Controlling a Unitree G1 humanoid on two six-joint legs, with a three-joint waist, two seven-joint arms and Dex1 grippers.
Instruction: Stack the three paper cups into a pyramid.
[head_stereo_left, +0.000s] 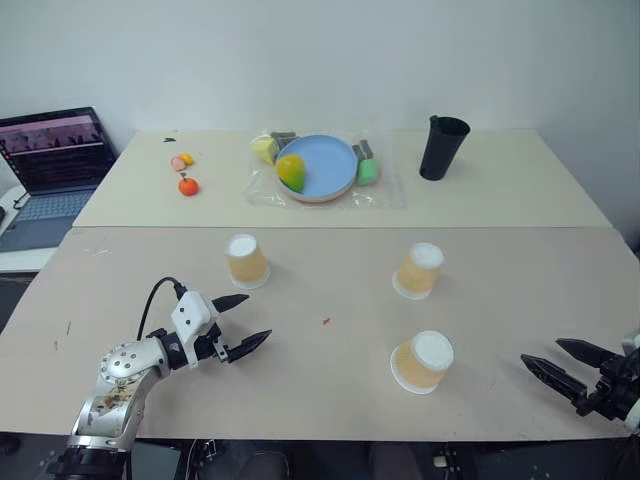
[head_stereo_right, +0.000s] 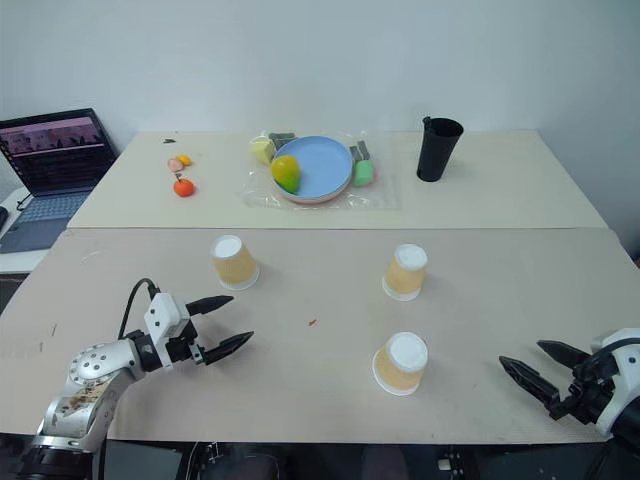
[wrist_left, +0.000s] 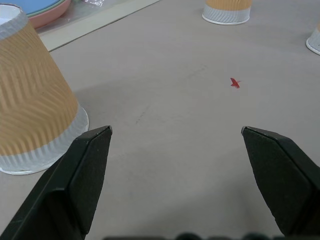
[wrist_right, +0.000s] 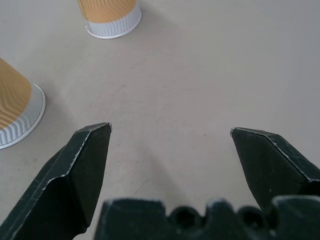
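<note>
Left eye view: three cups are seen upside down, apart, mid-table, none stacked; both grippers are held wide open and empty, so a first grasp is judged next.

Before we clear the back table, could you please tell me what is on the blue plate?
A yellow-green fruit lies on the blue plate, at its left edge; the rest of the top is bare. A pink plate sits underneath, mostly covered. Anything between them is hidden.

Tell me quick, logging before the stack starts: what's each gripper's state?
Left gripper: open, holding nothing.
Right gripper: open, holding nothing.
</note>
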